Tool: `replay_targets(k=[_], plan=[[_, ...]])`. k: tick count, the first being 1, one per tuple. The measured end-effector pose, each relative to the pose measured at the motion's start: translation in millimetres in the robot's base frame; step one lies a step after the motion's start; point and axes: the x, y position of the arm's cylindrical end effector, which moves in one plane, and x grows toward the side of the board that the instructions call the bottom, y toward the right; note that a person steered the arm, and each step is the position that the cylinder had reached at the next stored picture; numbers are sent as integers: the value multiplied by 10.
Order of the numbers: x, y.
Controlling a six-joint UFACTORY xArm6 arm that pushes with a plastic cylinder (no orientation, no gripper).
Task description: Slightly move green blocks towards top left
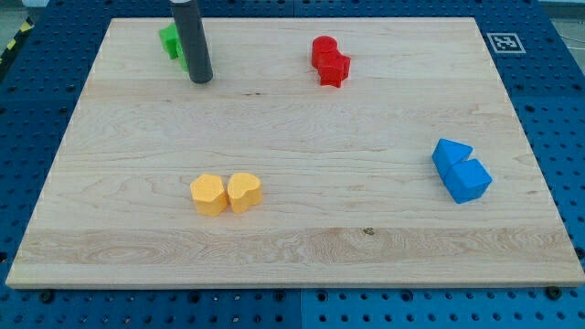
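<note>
1. Camera view: the wooden table (302, 119) fills nearly the whole frame, lying on a blue perforated base (567, 110) that shows along the left, right and bottom edges.
2. A dark rod (192, 37) comes down from the top edge in the upper left of the frame; my tip (201, 79) rests on the table there. This tool has no jaws, so it neither opens nor closes, and it has hold of nothing.
3. Two blue blocks (461, 169) sit touching each other at the right of the frame, a little below mid-height; the upper one looks wedge-like, the lower one boxy.
4. Two yellow blocks (227, 193) lie side by side and touching in the lower left of centre; the right one looks heart-shaped.
5. Two red blocks (329, 60) stand together at upper centre, one rounded at the top, the lower one with star-like points.
6. The green blocks (171, 42) are in the upper left, close to the table's top edge. The rod hides most of them, so their shapes cannot be made out. My tip is just below and to the right of them; contact cannot be told.
7. A black-and-white marker (504, 42) sits at the table's upper right corner.
</note>
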Motion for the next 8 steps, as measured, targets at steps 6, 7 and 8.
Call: replay_targets(k=[6,7,8], plan=[[139,136],[139,136],[139,272]])
